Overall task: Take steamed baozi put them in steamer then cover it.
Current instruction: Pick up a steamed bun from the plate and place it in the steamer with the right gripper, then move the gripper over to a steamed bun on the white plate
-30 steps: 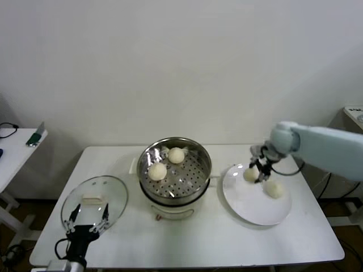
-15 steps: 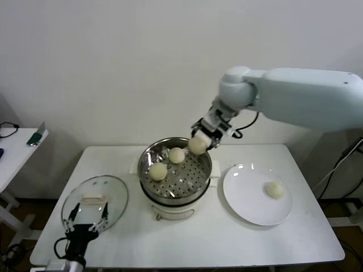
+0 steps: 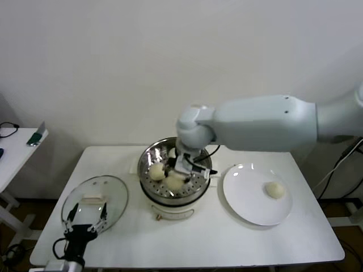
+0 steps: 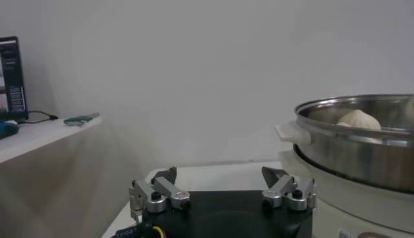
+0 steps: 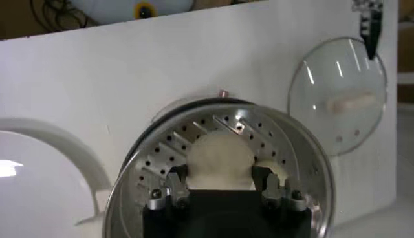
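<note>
While right tool (image 5: 220, 184) grips baozi (image 5: 218, 157) inside steamer (image 3: 199, 154), one bun (image 3: 275, 190) on plate (image 3: 249, 204); left tool (image 4: 223, 192) open

Looks like a lab or test room rigged as a small cooking station, not a lived-in kitchen. Bare white wall (image 3: 170, 68) behind, plain white worktop (image 3: 227, 238) carrying only an electric steamer (image 3: 174, 187), a plate (image 3: 249, 207) and a glass lid (image 3: 95, 199). Loose cables (image 3: 7, 127) and gadgets on a side desk (image 3: 14, 150), well apart from both jaws.
</note>
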